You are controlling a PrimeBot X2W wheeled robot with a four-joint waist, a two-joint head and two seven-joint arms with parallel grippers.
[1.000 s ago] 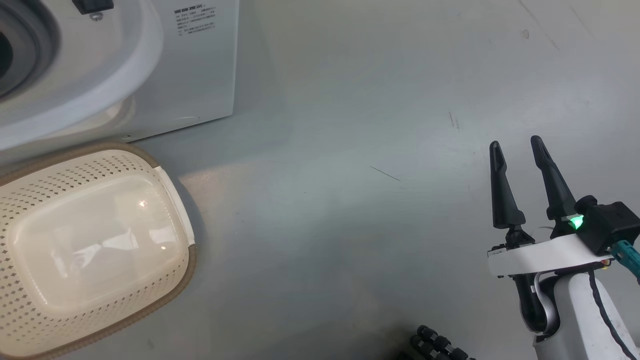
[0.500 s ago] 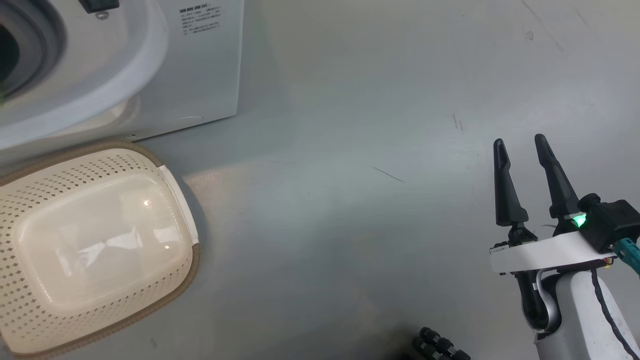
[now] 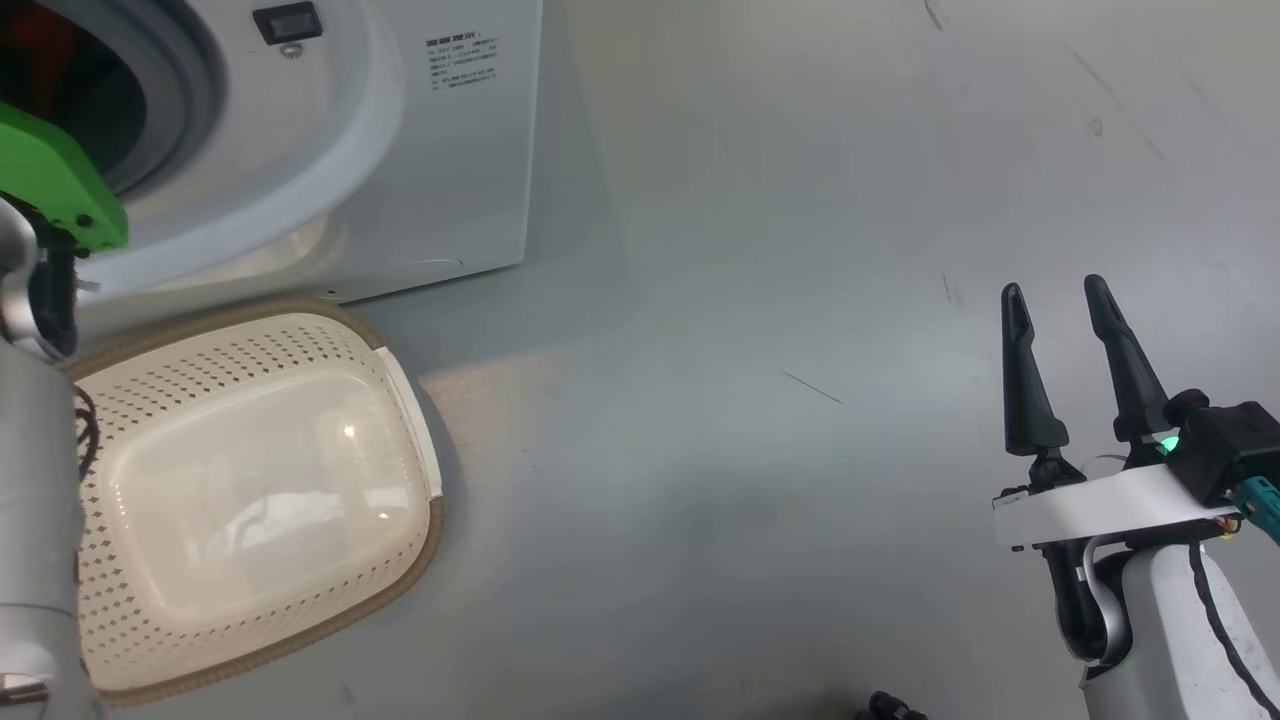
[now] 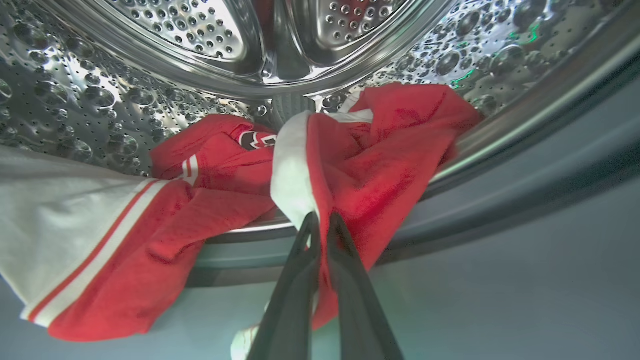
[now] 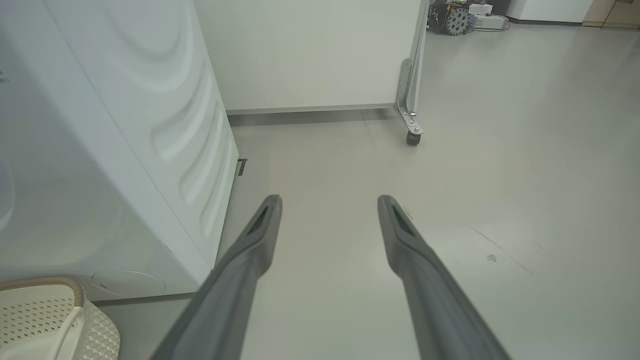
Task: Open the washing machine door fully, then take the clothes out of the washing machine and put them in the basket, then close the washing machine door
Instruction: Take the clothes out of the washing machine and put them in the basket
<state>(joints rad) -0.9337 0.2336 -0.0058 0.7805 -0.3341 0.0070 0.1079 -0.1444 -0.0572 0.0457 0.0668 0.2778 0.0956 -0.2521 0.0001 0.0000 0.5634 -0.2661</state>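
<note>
Inside the washing machine [image 3: 440,170], the steel drum [image 4: 190,25] holds the clothes. My left gripper [image 4: 320,220] is shut on a fold of a red garment with a white edge [image 4: 370,165] at the drum's lip. A red-and-white jersey [image 4: 125,250] hangs over the lip to its left. My left arm's green wrist part [image 3: 55,185] sits at the machine's opening. The cream basket [image 3: 130,400] stands empty on the floor below it. My right gripper [image 3: 1053,290] hangs open over the floor far to the right, its fingers [image 5: 265,220] spread with nothing between them. The washing machine door is out of view.
The grey rubber gasket [image 4: 525,165] rings the drum. Bare grey floor [image 3: 750,450] lies between the basket and my right arm. A white partition on a castor [image 5: 412,137] stands behind the machine's side panel [image 5: 165,115]. A basket corner [image 5: 45,320] shows beside that panel.
The head camera has turned left, so the machine and basket sit further right in the picture. My left arm's green wrist and forearm have come into view. The left gripper has shut.
</note>
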